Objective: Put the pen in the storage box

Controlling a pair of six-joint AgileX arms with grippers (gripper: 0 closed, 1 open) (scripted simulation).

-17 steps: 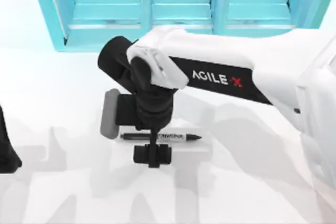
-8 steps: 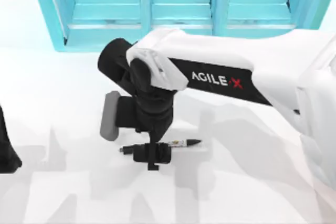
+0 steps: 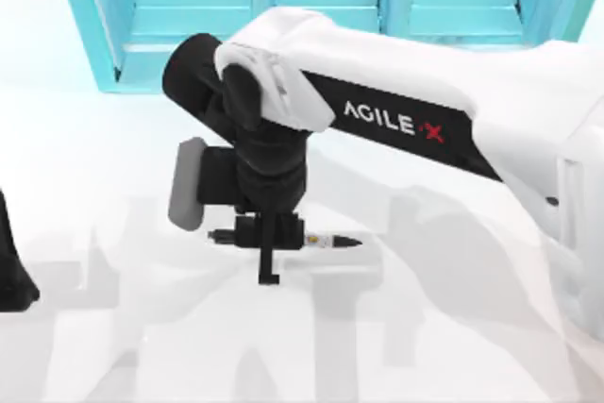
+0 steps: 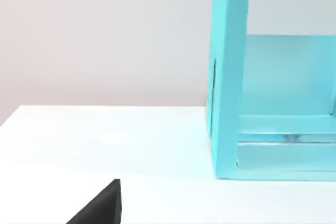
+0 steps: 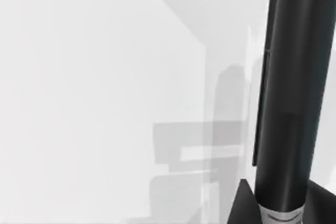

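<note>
White table [image 3: 113,139], R pincer [image 3: 269,233] clamped on pen [image 3: 326,242], tip pointing right

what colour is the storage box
Light turquoise blue all over; the storage box shows best in the top view.

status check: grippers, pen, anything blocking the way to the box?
Right gripper shut on pen, above table. Left arm parked at table's left edge. Path to storage box open.
</note>
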